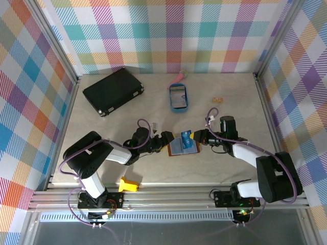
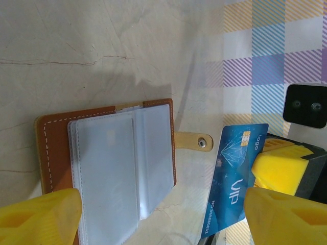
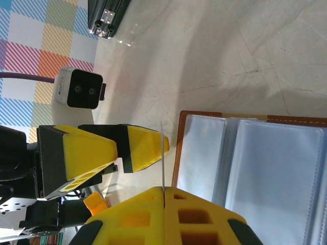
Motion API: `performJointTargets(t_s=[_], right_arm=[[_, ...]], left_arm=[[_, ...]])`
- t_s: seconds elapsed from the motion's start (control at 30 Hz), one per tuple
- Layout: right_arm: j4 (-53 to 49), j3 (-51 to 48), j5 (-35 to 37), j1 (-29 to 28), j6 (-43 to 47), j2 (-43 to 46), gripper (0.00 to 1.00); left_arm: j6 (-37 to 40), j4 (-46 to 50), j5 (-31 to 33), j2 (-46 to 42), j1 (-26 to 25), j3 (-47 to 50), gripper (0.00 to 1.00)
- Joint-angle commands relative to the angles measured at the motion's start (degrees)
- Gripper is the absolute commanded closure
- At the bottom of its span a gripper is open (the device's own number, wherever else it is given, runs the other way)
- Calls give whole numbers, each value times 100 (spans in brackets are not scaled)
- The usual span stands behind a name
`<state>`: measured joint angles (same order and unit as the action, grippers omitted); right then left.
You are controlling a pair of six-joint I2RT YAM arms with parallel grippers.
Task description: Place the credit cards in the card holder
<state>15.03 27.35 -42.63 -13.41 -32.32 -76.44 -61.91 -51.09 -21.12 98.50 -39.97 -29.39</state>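
Above card holder (image 2: 53,153), blue card (image 2: 232,178)

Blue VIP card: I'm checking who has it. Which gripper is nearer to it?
Right. The right gripper is shut on the blue card at the open card holder's right edge; the left gripper, open, is at its left edge.

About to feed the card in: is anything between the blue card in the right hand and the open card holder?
Nothing visible blocks it. The blue card, pinched in the right hand, is above the right side of the open card holder. The left hand, open, is at the opposite edge.
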Motion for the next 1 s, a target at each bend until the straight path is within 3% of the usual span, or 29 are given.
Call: performJointTargets(t_s=[0.0,0.33,0.6,0.97], right_arm=[[202,15,-30,14,67,-38,100],[79,7,103,14,177,80,100],[12,25,193,14,304,111,100],[-236,-46,366,-57,408,65,100]], left_arm=[[-35,-367,-135,116,42,-53,18],[182,410,-127,76,-19,-344,17],[664,1529,198,-367,-88,-605,7],[669,1364,75,-86,-177,-762,19]])
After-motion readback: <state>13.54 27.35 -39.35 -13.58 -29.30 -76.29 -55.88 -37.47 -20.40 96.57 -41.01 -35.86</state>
